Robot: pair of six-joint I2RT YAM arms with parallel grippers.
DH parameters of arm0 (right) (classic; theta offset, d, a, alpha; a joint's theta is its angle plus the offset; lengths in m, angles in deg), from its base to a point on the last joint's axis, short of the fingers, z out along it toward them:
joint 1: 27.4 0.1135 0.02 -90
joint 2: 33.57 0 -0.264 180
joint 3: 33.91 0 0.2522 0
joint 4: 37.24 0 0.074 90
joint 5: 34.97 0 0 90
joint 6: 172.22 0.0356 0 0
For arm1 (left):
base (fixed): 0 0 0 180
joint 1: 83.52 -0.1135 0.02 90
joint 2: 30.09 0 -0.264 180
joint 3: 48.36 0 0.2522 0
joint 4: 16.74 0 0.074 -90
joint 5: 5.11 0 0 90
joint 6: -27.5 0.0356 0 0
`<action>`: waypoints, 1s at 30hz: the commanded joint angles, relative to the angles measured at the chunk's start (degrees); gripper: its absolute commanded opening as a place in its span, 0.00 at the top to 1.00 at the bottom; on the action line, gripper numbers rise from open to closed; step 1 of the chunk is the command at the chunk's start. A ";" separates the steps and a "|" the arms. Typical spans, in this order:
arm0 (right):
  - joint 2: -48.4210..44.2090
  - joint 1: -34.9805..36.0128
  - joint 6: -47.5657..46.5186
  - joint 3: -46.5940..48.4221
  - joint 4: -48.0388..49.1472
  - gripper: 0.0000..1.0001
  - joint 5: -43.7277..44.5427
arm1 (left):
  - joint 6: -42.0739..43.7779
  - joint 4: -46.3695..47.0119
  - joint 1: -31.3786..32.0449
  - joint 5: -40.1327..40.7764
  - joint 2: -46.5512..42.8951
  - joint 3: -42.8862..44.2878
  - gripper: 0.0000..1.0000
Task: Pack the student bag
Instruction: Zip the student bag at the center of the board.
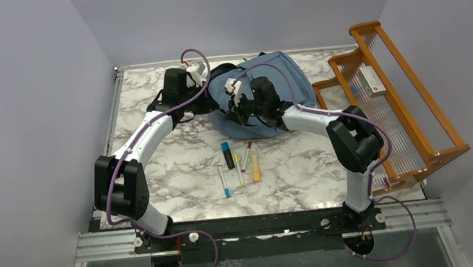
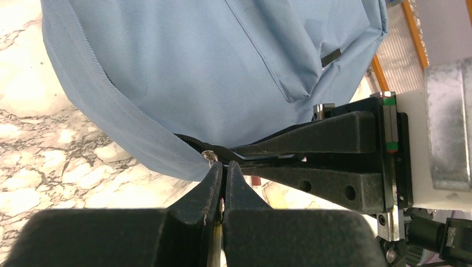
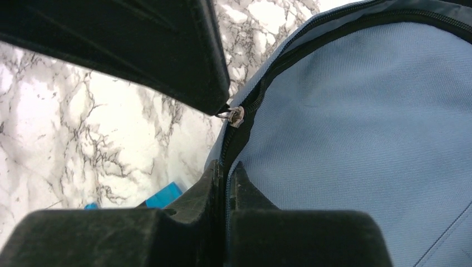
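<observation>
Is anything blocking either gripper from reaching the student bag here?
Nothing visible does. The left gripper is shut on the zipper pull, the right gripper on the student bag edge beside it.

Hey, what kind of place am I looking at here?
Probably a robotics lab cell: plain walls box in a marble-patterned table, two arms bolted at its edge, staged student bag and pens.

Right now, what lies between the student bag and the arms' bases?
Loose markers and pens on the marble table, near the student bag; top view shows it.
</observation>
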 commanded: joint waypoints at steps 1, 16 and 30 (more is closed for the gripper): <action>-3.60 0.63 -2.32 -1.09 -3.61 0.99 -6.15 | 0.38 -1.19 0.50 2.87 -1.05 2.57 1.00; -12.76 0.67 -11.75 -4.86 -20.45 0.99 -7.23 | 0.13 -3.23 -3.55 11.06 6.71 12.20 1.00; -20.56 0.61 -13.62 -7.10 -28.85 0.99 -3.76 | 1.42 -3.60 -9.11 12.52 13.97 22.61 1.00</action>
